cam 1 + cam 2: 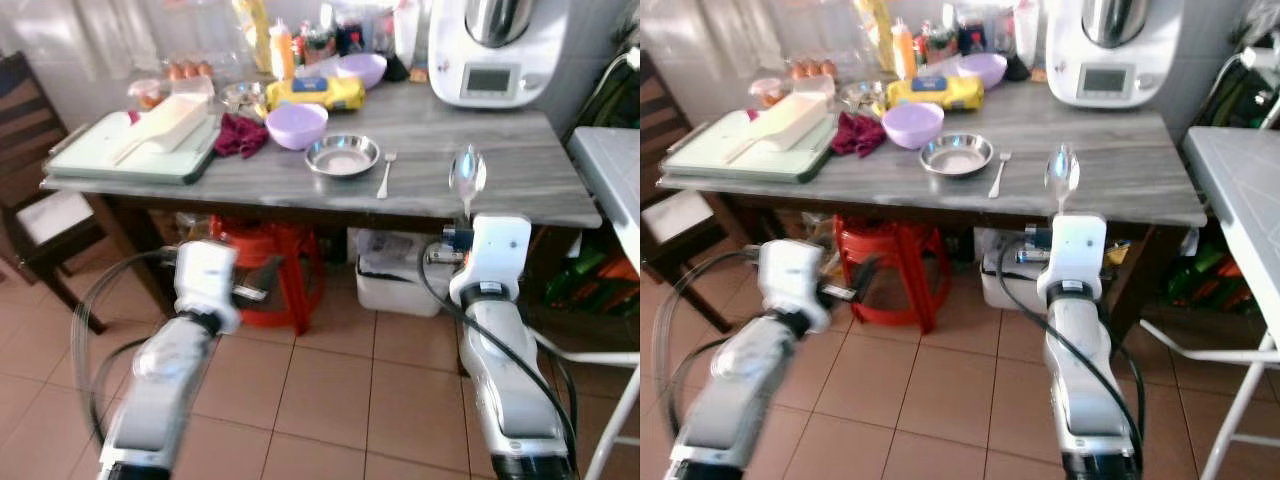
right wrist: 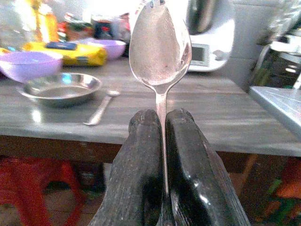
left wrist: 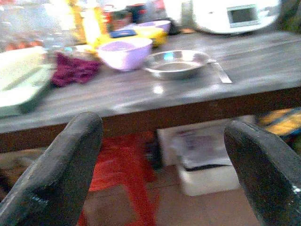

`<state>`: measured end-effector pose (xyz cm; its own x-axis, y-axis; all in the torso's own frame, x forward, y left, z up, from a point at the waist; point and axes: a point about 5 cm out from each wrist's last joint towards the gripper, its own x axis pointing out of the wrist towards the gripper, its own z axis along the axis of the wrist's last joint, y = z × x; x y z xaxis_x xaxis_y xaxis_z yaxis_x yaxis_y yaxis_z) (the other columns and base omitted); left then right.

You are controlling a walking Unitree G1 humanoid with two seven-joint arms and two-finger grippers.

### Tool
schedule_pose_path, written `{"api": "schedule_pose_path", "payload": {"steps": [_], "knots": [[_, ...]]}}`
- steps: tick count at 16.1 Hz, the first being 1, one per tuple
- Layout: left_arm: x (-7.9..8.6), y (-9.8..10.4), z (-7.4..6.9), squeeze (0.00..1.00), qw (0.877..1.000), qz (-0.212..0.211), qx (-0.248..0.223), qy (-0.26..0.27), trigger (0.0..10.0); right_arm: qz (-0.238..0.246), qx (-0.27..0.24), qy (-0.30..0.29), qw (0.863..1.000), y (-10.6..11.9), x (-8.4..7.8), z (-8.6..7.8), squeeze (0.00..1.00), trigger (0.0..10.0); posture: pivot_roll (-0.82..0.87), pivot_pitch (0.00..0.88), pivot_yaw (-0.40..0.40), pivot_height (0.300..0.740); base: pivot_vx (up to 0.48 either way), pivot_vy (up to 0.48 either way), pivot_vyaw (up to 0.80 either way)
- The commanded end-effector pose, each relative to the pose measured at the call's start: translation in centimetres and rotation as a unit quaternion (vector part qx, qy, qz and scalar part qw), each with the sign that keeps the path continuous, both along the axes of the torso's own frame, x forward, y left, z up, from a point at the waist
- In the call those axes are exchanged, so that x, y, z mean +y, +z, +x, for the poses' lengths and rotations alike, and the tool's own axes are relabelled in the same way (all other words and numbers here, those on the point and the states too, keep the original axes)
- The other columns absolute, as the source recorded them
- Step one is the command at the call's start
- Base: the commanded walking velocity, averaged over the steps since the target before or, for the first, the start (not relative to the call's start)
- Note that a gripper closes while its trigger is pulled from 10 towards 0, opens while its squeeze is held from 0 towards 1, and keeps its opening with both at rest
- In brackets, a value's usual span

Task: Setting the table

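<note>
Centrally, we take the steel plate (image 1: 342,156) on the grey table (image 1: 480,180) as our landmark. Our right gripper (image 2: 162,155) is pinched tight on the handle of a spoon (image 2: 160,47), which stands upright with its bowl uppermost, short of the table's front edge and to the right of the plate. Just right of the plate lies a fork (image 1: 386,175), flat on the tabletop. Our left gripper (image 3: 164,165) is held low before the table edge, its two fingers (image 3: 61,169) spread wide and holding nothing. Just left of and behind the plate sits a lilac bowl (image 1: 296,125), with a crumpled dark red cloth (image 1: 240,135) to its left and a pale green tray (image 1: 130,150) farther left. Behind the plate to the right stands a white kitchen machine (image 1: 495,50). Below the plate, under the table, we see a red stool (image 1: 270,270).
</note>
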<state>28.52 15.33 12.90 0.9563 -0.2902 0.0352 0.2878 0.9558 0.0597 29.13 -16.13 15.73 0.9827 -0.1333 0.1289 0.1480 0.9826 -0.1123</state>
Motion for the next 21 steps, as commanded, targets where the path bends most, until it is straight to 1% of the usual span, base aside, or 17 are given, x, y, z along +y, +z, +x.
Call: {"api": "schedule_pose_path", "payload": {"steps": [1, 2, 4, 6, 8, 9, 10, 13, 15, 21], "knots": [[-0.4, -0.1, 0.0, 0.00, 1.000, 0.001, -0.003, 0.001, 10.0, -0.008, -0.004, -0.026, 1.000, 0.2, -1.5, -0.6, 0.00, 10.0, -0.06, 0.073, 0.066, 0.740, 0.292, 0.000, 0.00], [-0.3, -0.2, 0.0, 0.00, 1.000, 0.006, -0.002, 0.009, 10.0, -0.011, 0.001, -0.031, 0.999, -0.1, -1.9, -1.1, 0.00, 10.0, -0.07, 0.073, 0.063, 0.740, 0.289, 0.000, 0.00], [-0.3, -0.3, 0.0, 0.00, 1.000, 0.007, -0.002, 0.010, 10.0, -0.013, 0.003, -0.031, 0.999, -0.2, -2.0, -1.2, 0.00, 10.0, -0.07, 0.073, 0.063, 0.740, 0.277, 0.000, 0.00], [-0.1, -0.4, -0.2, 0.00, 1.000, 0.008, -0.002, 0.009, 10.0, -0.015, -0.004, -0.036, 0.999, 0.3, -2.2, -1.2, 0.00, 10.0, -0.08, 0.076, 0.068, 0.740, 0.277, 0.000, 0.00], [0.1, -0.7, -0.5, 0.00, 1.000, 0.011, 0.004, 0.008, 10.0, -0.012, -0.004, -0.044, 0.999, 0.4, -2.4, -1.2, 0.00, 10.0, -0.08, 0.081, 0.071, 0.740, 0.281, 0.000, 0.00], [0.1, -0.9, -0.7, 0.00, 1.000, 0.011, 0.007, 0.007, 10.0, -0.007, -0.003, -0.045, 0.999, 0.4, -2.3, -1.2, 0.00, 10.0, -0.08, 0.086, 0.072, 0.740, 0.277, 0.000, 0.00], [-0.3, -0.9, -0.7, 0.00, 1.000, 0.008, 0.009, 0.000, 10.0, -0.001, 0.001, -0.041, 0.999, 0.3, -2.1, -1.2, 0.00, 10.0, -0.08, 0.090, 0.073, 0.740, 0.281, 0.000, -0.74], [-0.7, -0.8, -0.8, 0.00, 1.000, 0.004, 0.008, -0.006, 10.0, -0.002, 0.003, -0.039, 0.999, 0.3, -1.9, -1.1, 0.00, 10.0, -0.07, 0.095, 0.074, 0.740, 0.277, 0.000, -0.74], [-0.7, -0.9, -0.9, 0.00, 1.000, 0.005, 0.012, -0.008, 10.0, -0.002, 0.003, -0.037, 0.999, 0.3, -1.9, -1.1, 0.00, 10.0, -0.07, 0.095, 0.075, 0.740, 0.281, 0.000, 0.00], [-0.9, -0.8, -0.8, 0.00, 1.000, 0.004, 0.011, -0.012, 10.0, -0.005, 0.006, -0.027, 1.000, 0.2, -1.4, -0.8, 0.00, 10.0, -0.07, 0.095, 0.079, 0.740, 0.284, 0.000, 0.00]]}}
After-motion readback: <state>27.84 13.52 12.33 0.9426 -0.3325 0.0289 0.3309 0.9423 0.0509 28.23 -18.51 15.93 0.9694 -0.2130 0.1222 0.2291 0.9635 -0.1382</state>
